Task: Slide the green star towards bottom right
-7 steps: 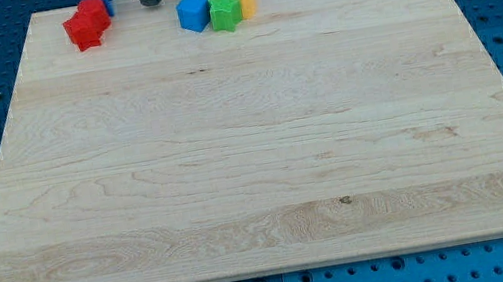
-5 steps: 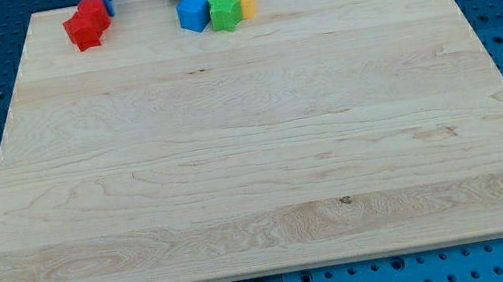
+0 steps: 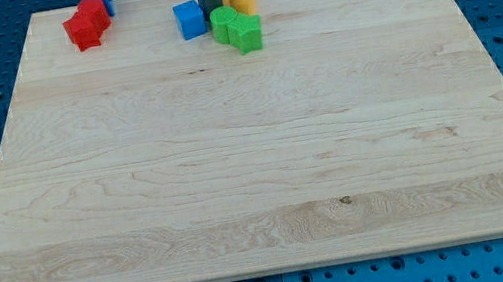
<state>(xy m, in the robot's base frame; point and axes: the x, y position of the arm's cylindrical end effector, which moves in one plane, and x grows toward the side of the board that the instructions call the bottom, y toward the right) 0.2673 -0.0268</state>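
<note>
Board [image 3: 255, 161] lay mostly bare, all blocks crowded at the view's top. Steady pushing down and to the view's right looked wise, keeping contact centred so nothing spun aside. Rod stood just above 2 green pieces; its tip [image 3: 210, 9] seemed to touch the green block [image 3: 224, 23], though that was hard to tell. Green star [image 3: 247, 33] sat beyond, lower right.
</note>
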